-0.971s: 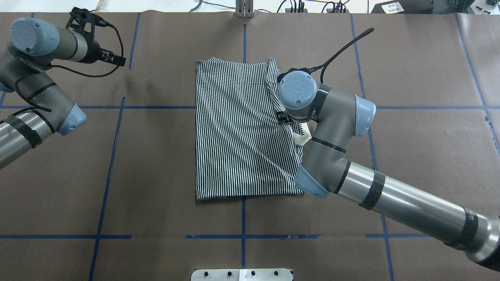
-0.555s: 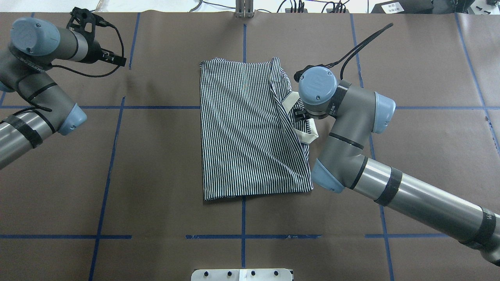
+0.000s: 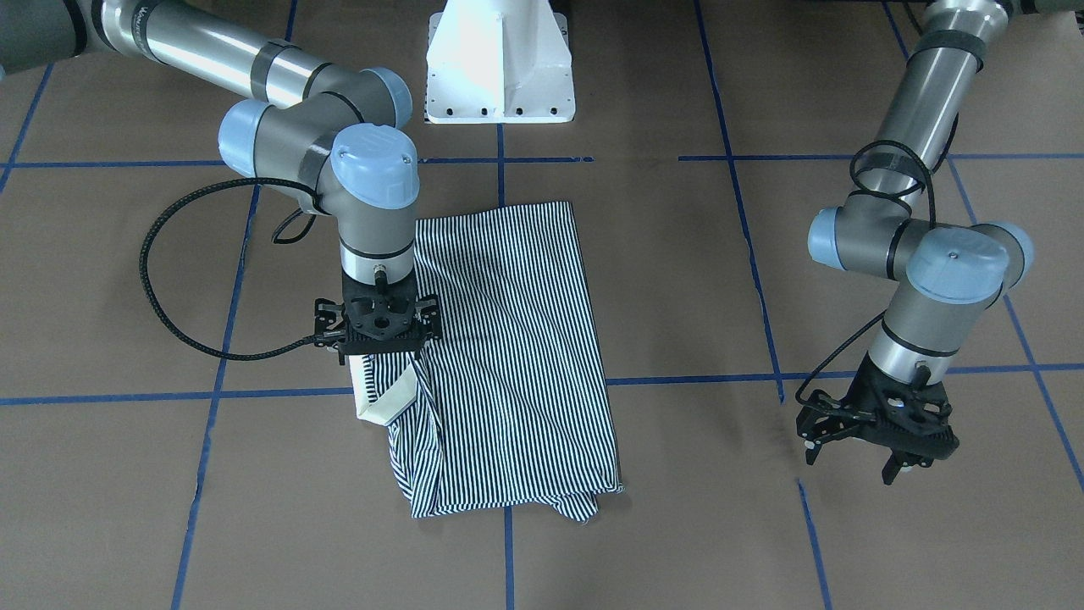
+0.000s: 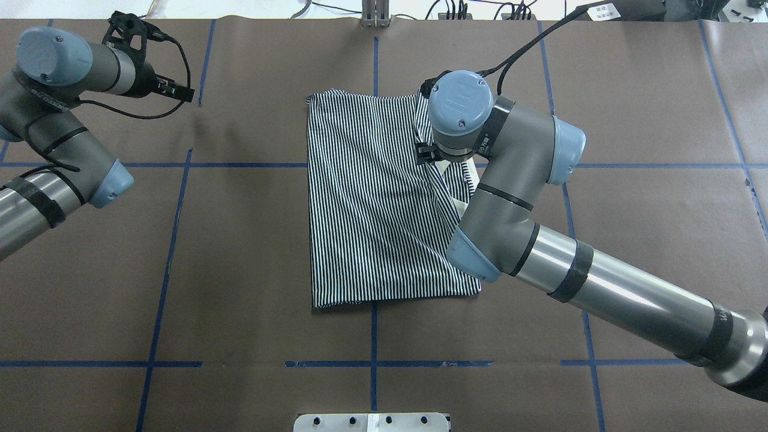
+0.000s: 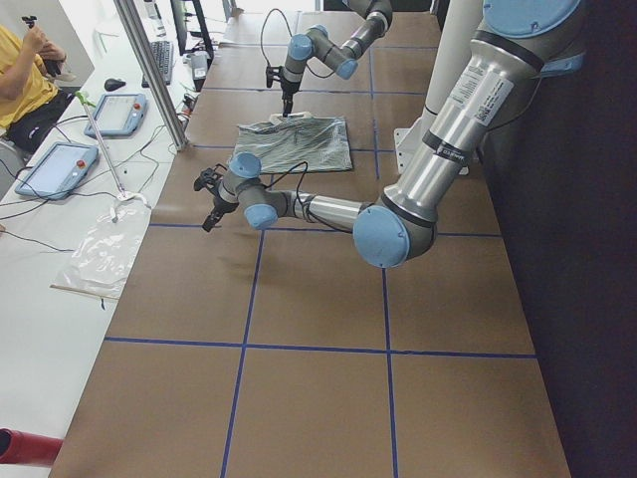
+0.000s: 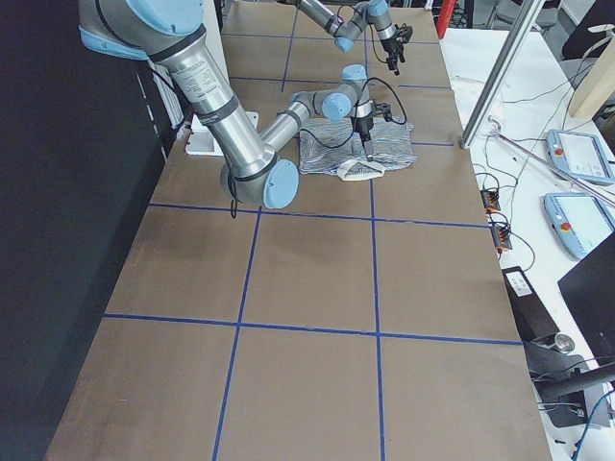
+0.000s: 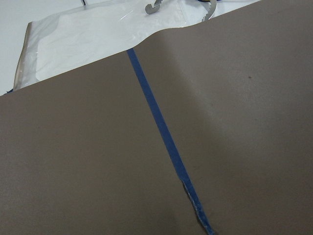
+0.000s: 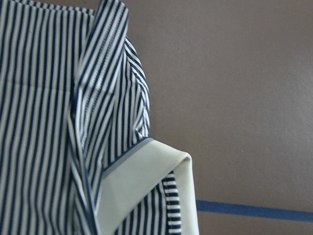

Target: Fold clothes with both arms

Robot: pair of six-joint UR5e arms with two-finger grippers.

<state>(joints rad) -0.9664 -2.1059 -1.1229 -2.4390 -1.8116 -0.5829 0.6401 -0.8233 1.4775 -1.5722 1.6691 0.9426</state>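
The striped polo shirt (image 4: 372, 198) lies folded into a tall rectangle at the table's middle, and shows in the front view (image 3: 508, 339). Its cream collar (image 3: 388, 405) sticks out doubled over at the shirt's right edge, seen close in the right wrist view (image 8: 142, 171). My right gripper (image 3: 378, 352) points down right over that edge, just above the collar. It is open and grips no cloth. My left gripper (image 3: 851, 466) hangs open and empty over bare table at the far left (image 4: 153, 60), well away from the shirt.
The white pedestal base (image 3: 500, 59) stands at the robot's side of the table. Blue tape lines (image 4: 373, 336) grid the brown table cover. A clear plastic bag (image 7: 98, 39) lies past the table's far edge beyond the left gripper. Tablets (image 5: 60, 164) lie on a side bench.
My right gripper first swung right, and the shirt slid slightly right, baring the collar. It then moved back left and farther away over the shirt's right edge. My left arm stayed still.
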